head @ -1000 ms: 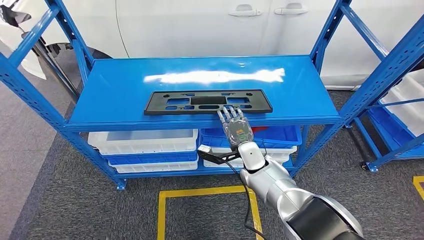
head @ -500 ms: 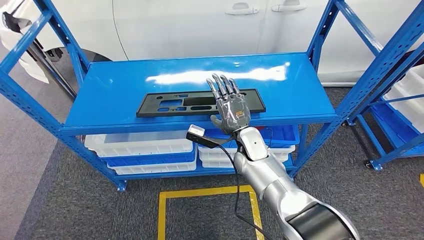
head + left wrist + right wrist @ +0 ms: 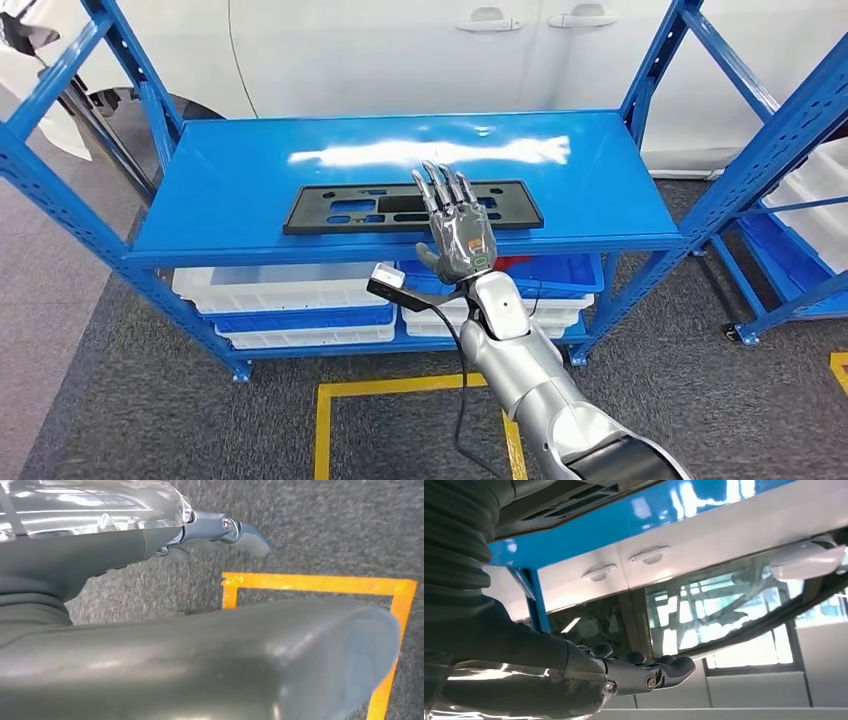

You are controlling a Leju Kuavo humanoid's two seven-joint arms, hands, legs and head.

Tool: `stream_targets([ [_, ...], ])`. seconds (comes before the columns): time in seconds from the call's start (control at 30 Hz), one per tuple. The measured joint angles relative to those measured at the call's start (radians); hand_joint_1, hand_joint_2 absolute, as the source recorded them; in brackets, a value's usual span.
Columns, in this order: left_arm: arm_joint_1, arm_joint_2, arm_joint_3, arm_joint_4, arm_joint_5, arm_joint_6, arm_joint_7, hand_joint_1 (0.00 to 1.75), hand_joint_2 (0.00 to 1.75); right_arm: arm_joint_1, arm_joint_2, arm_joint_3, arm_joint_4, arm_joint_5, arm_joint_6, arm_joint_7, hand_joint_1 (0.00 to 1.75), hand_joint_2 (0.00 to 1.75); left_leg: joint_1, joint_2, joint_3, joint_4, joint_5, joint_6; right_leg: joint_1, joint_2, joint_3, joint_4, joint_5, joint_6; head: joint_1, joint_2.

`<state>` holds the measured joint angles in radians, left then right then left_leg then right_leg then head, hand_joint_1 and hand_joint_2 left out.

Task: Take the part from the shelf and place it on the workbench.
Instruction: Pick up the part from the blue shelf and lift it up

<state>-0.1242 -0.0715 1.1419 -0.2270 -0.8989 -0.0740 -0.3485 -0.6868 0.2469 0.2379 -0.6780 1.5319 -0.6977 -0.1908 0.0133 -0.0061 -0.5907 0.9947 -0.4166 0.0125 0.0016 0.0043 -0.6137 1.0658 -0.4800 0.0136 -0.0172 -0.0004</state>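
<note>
The part (image 3: 350, 208) is a flat black rectangular panel with several cut-outs. It lies along the front of the blue shelf top (image 3: 250, 165). My right hand (image 3: 458, 232) is raised in front of the panel's right half, fingers spread and pointing up, with nothing in it. In the right wrist view that hand (image 3: 639, 672) is stretched out flat below the blue shelf edge (image 3: 624, 520). My left hand (image 3: 220, 527) hangs over the grey floor with its fingers extended and holds nothing.
White and blue bins (image 3: 290, 285) fill the lower shelf level. A white car (image 3: 420, 50) stands right behind the rack. A second blue rack (image 3: 790, 150) with white bins is at the right. Yellow floor tape (image 3: 400, 385) marks a square in front.
My right hand has lifted from the panel's front edge, where its fingertips rested, to stand upright over the panel. The panel has not moved.
</note>
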Motion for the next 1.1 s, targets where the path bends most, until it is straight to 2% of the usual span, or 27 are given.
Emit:
stream_targets([
  [0.07, -0.002, 0.0, -0.001, 0.0, -0.002, 0.0, -0.001, 0.0, 0.0, 0.004, -0.004, 0.018, 0.02, 0.022, 0.0, 0.04, 0.0, 1.75, -0.001, 0.001, 0.0, 0.0, -0.001, 0.005, -0.005, 0.0, -0.063, 0.132, -0.064, 0.007, 0.0, 0.0],
  [0.1, -0.002, 0.0, -0.001, 0.0, -0.003, 0.0, -0.001, 0.0, 0.0, 0.008, -0.008, 0.03, 0.031, 0.028, 0.0, 0.058, 0.0, 1.75, -0.001, 0.001, 0.0, 0.0, -0.001, 0.006, -0.006, 0.0, -0.095, 0.197, -0.087, 0.009, 0.0, 0.0],
  [0.13, -0.002, 0.0, -0.002, 0.0, -0.003, 0.0, -0.001, 0.0, 0.0, 0.012, -0.012, 0.043, 0.041, 0.031, 0.0, 0.074, 0.0, 1.75, -0.002, 0.001, 0.0, 0.001, -0.002, 0.007, -0.007, 0.0, -0.115, 0.233, -0.091, 0.011, 0.0, 0.0],
  [0.17, -0.002, 0.0, -0.003, 0.0, -0.004, 0.0, -0.001, 0.0, 0.0, 0.014, -0.016, 0.057, 0.049, 0.033, 0.0, 0.091, 0.0, 1.75, -0.002, 0.001, 0.0, 0.002, -0.002, 0.007, -0.008, 0.0, -0.116, 0.228, -0.076, 0.011, 0.0, 0.0],
  [0.2, -0.002, 0.0, -0.005, 0.0, -0.004, 0.0, -0.001, 0.0, 0.0, 0.013, -0.02, 0.073, 0.056, 0.033, 0.0, 0.11, 0.0, 1.75, -0.002, 0.0, 0.001, 0.003, -0.003, 0.006, -0.009, -0.001, -0.096, 0.181, -0.044, 0.01, 0.0, 0.0],
  [0.27, -0.003, 0.0, -0.011, 0.0, -0.006, 0.0, -0.001, 0.0, 0.0, 0.005, -0.027, 0.11, 0.07, 0.033, 0.0, 0.15, 0.0, 1.75, -0.004, 0.0, 0.001, 0.007, -0.007, 0.0, -0.007, -0.001, -0.027, 0.034, 0.024, 0.003, 0.0, 0.0],
  [0.3, -0.004, 0.0, -0.014, 0.0, -0.007, 0.0, -0.001, 0.0, 0.0, 0.0, -0.031, 0.13, 0.077, 0.033, 0.0, 0.169, 0.0, 1.75, -0.005, 0.0, 0.0, 0.009, -0.008, -0.004, -0.005, -0.001, -0.003, -0.019, 0.043, -0.002, 0.0, 0.0],
  [0.33, -0.005, 0.0, -0.016, 0.0, -0.008, 0.0, -0.001, 0.0, 0.0, -0.004, -0.034, 0.149, 0.084, 0.033, 0.0, 0.185, 0.0, 1.75, -0.006, 0.0, 0.0, 0.01, -0.01, -0.009, -0.004, -0.001, 0.009, -0.047, 0.05, -0.007, 0.0, 0.0],
  [0.47, -0.006, 0.001, -0.021, 0.0, -0.013, 0.0, -0.001, 0.0, 0.0, -0.02, -0.048, 0.211, 0.112, 0.033, 0.0, 0.236, 0.0, 1.75, -0.003, 0.0, -0.006, 0.023, -0.021, -0.031, -0.003, -0.001, 0.013, -0.061, 0.053, -0.031, 0.0, 0.0],
  [0.53, -0.006, 0.001, -0.023, 0.0, -0.014, 0.0, -0.001, 0.0, 0.0, -0.033, -0.051, 0.238, 0.125, 0.033, 0.0, 0.251, 0.0, 1.75, 0.0, 0.001, -0.044, 0.108, -0.069, -0.041, -0.007, -0.002, 0.018, -0.067, 0.054, -0.041, 0.0, 0.0],
  [0.6, -0.005, 0.001, -0.023, 0.0, -0.014, 0.0, 0.0, 0.0, 0.0, -0.041, -0.053, 0.257, 0.14, 0.033, 0.0, 0.257, 0.0, 1.75, 0.001, 0.001, -0.111, 0.244, -0.127, -0.048, -0.006, -0.002, 0.019, -0.067, 0.052, -0.045, 0.0, 0.0],
  [0.63, -0.004, 0.001, -0.023, 0.0, -0.014, 0.0, 0.0, 0.0, 0.0, -0.041, -0.054, 0.262, 0.147, 0.033, 0.0, 0.259, 0.0, 1.75, 0.002, 0.001, -0.135, 0.291, -0.137, -0.05, -0.005, -0.002, 0.02, -0.066, 0.051, -0.045, 0.0, 0.0],
  [0.67, -0.003, 0.001, -0.023, 0.0, -0.014, 0.001, 0.0, 0.0, 0.0, -0.042, -0.054, 0.266, 0.153, 0.033, 0.0, 0.259, 0.0, 1.75, 0.002, 0.001, -0.142, 0.298, -0.127, -0.051, -0.005, -0.002, 0.021, -0.066, 0.05, -0.045, 0.0, 0.0],
  [0.7, -0.003, 0.001, -0.023, 0.0, -0.014, 0.001, 0.0, 0.0, 0.0, -0.044, -0.055, 0.269, 0.158, 0.033, 0.0, 0.259, 0.0, 1.75, 0.002, 0.001, -0.127, 0.263, -0.099, -0.05, -0.005, -0.001, 0.023, -0.066, 0.049, -0.044, 0.0, 0.0],
  [0.77, -0.003, 0.002, -0.023, 0.0, -0.014, 0.001, 0.001, 0.0, 0.0, -0.048, -0.055, 0.273, 0.165, 0.033, 0.0, 0.259, 0.0, 1.75, 0.001, 0.002, -0.057, 0.12, -0.029, -0.043, -0.003, 0.0, 0.031, -0.065, 0.043, -0.039, 0.0, 0.0],
  [0.8, -0.004, 0.002, -0.023, 0.0, -0.014, 0.001, 0.001, 0.0, 0.0, -0.051, -0.055, 0.274, 0.167, 0.033, 0.0, 0.259, 0.0, 1.75, -0.001, 0.001, -0.026, 0.059, -0.01, -0.037, -0.001, 0.0, 0.034, -0.064, 0.04, -0.036, 0.0, 0.0],
  [0.83, -0.005, 0.002, -0.023, 0.0, -0.013, 0.001, 0.001, 0.0, 0.0, -0.054, -0.055, 0.274, 0.169, 0.032, 0.0, 0.258, 0.0, 1.75, -0.003, 0.001, -0.007, 0.023, -0.003, -0.032, 0.0, 0.001, 0.035, -0.063, 0.038, -0.031, 0.0, 0.0],
  [0.93, -0.004, 0.002, -0.023, 0.0, -0.012, 0.001, 0.001, 0.0, 0.0, -0.058, -0.055, 0.275, 0.174, 0.031, 0.0, 0.254, 0.0, 1.75, -0.005, 0.0, 0.002, 0.004, -0.009, -0.014, 0.001, 0.001, 0.036, -0.064, 0.033, -0.015, 0.0, 0.0],
  [1.0, -0.004, 0.001, -0.023, 0.0, -0.01, 0.001, 0.0, 0.0, 0.0, -0.063, -0.055, 0.275, 0.175, 0.031, -0.001, 0.25, 0.0, 1.75, -0.001, 0.0, 0.009, -0.004, -0.009, -0.002, -0.001, 0.0, 0.025, -0.035, 0.015, -0.003, 0.0, 0.0],
  [1.03, -0.004, 0.001, -0.023, 0.0, -0.008, 0.001, 0.0, 0.0, 0.0, -0.066, -0.055, 0.275, 0.176, 0.03, -0.001, 0.249, 0.0, 1.75, 0.0, 0.0, 0.013, -0.007, -0.01, 0.003, -0.002, 0.0, 0.002, 0.011, -0.007, 0.002, 0.0, 0.0],
  [1.1, -0.004, 0.001, -0.023, 0.0, -0.004, 0.001, 0.0, 0.0, 0.0, -0.068, -0.055, 0.275, 0.181, 0.03, 0.0, 0.246, 0.0, 1.75, -0.002, 0.001, 0.018, -0.008, -0.018, 0.01, -0.006, 0.0, -0.075, 0.151, -0.06, 0.009, 0.0, 0.0],
])
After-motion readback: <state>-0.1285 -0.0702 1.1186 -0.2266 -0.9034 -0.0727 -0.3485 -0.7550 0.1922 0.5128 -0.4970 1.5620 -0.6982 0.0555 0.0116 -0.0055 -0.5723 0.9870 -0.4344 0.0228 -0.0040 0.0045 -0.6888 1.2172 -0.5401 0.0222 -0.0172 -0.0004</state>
